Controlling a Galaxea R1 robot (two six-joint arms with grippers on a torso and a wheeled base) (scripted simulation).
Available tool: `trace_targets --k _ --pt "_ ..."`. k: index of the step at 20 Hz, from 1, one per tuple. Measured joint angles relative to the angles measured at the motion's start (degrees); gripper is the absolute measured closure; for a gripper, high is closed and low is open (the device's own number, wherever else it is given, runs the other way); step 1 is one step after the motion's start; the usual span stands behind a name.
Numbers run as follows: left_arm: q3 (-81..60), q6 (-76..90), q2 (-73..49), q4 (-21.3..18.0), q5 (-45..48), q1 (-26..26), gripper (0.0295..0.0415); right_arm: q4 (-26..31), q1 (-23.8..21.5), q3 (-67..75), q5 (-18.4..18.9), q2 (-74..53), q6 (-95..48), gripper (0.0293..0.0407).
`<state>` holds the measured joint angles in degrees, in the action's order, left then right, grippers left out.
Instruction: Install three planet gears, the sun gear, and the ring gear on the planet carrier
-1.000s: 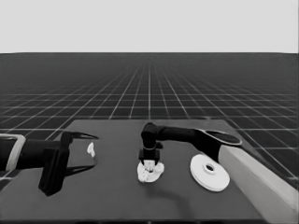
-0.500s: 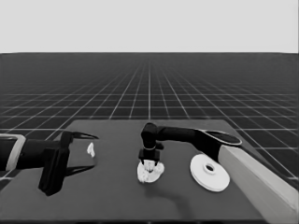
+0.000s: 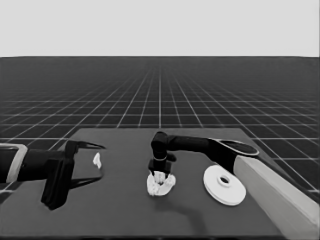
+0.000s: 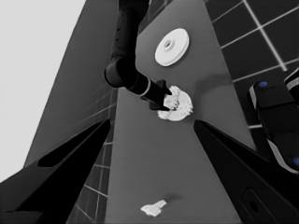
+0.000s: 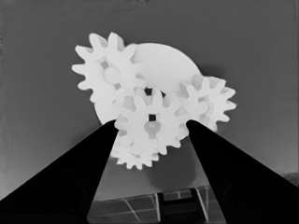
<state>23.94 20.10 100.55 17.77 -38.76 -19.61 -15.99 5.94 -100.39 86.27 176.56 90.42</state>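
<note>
Table first: near its middle lies the smaller round part, and we place everything else from it.

The larger round part lies flat on the robot's right of the smaller round part, well apart from it and not yet touched.

The right gripper hangs directly over the smaller round part, pointing down. Its 2 fingers press against opposite sides of the centre gear, so we read it as clenched on that gear. The left gripper waits well to the left of the smaller round part, fingers spread wide and grasping nothing.

3 gears already sit around the smaller round part's middle: 1 and another overhang its rim, and a third is half hidden under the centre gear.

The thin white piece lies far to the left of the smaller round part, by the left gripper and not held.

We judge the step in hand to be seating the centre gear among those 3. Its teeth seem to meet its neighbours', but we cannot tell whether it is fully down. The next move calls for settling it into mesh, releasing, lifting straight up, then fetching the larger round part.
</note>
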Motion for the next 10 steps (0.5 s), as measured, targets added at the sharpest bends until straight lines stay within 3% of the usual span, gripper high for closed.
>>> trace_targets --k 10 --pt "0.0 0.0 0.0 0.0 0.0 0.0 0.0326 0.0 0.0 0.0 0.0 0.0 6.0 0.0391"
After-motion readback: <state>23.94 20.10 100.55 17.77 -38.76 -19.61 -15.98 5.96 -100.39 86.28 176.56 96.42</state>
